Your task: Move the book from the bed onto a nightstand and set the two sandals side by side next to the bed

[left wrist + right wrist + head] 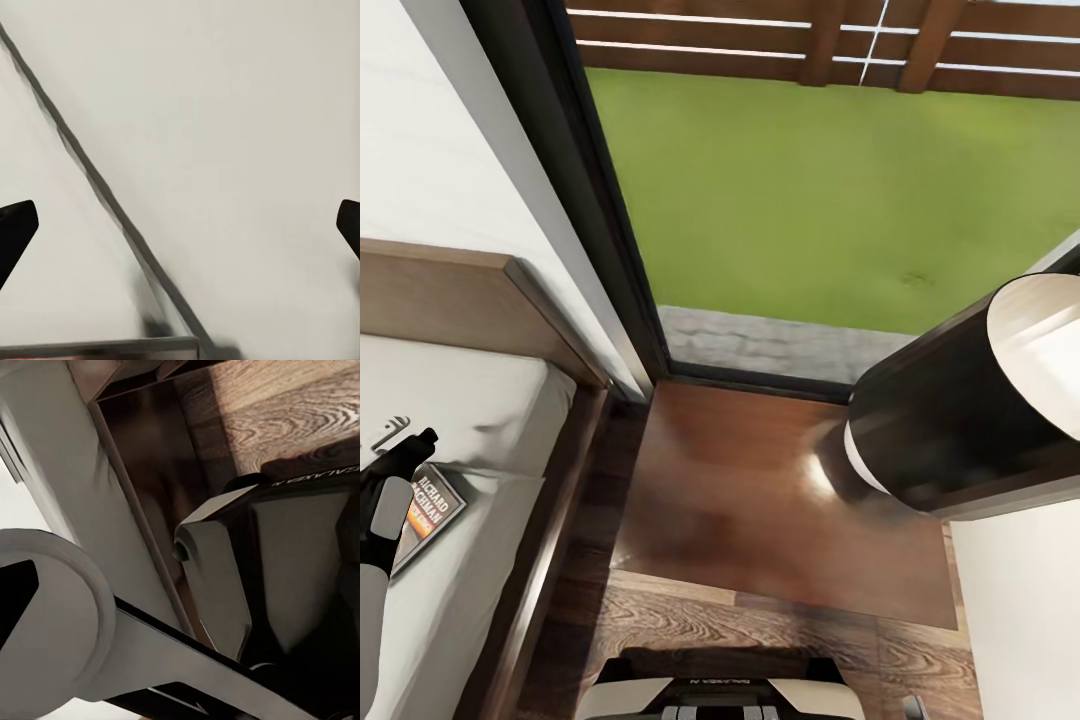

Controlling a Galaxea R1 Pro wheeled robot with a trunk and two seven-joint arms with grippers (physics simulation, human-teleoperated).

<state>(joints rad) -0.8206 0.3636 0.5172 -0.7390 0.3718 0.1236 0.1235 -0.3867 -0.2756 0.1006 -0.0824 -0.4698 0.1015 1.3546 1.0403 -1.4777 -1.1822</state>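
Thin dark paperback book with orange band (432, 512) lies flat on grey-mattress bed (480, 420), under left tool (402, 438). Left tool spread wide, empty. Right tool: cannot tell. Risk: tips skid thin cover across mattress; glossy dark brown nightstand (760, 480) sits well apart.

Black left hand (398, 447), grey forearm

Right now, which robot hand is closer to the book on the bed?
The left. The left gripper hovers right at the book on the bed. The right gripper's fingertip looks back at the robot's own base, away from the book.
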